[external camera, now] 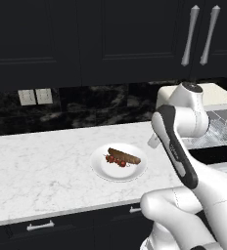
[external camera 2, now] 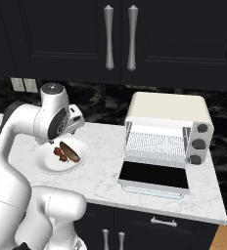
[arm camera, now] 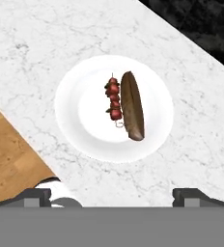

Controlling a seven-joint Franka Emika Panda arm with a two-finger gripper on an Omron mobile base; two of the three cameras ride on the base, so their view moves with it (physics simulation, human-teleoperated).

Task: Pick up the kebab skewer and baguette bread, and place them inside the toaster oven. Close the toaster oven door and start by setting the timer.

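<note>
Gripper (arm camera: 112, 195) spread wide, holding nothing, above kebab skewer (arm camera: 113, 101) beside baguette bread (arm camera: 133, 105); no readable writing.

I'm looking into a home kitchen. A white marble counter (external camera 2: 105, 146) runs under dark upper cabinets (external camera 2: 61, 34) with long silver handles (external camera 2: 108, 36), and more dark drawers with silver pulls (external camera: 39, 226) sit below it. The backsplash (external camera: 96, 105) is black veined stone with wall outlets (external camera: 35, 96) set in it. A cream toaster oven (external camera 2: 167, 114) stands on the counter (door dropped open, wire rack showing), near a white plate (arm camera: 90, 140) of food. Wood flooring (arm camera: 10, 159) shows past the counter edge.
</note>
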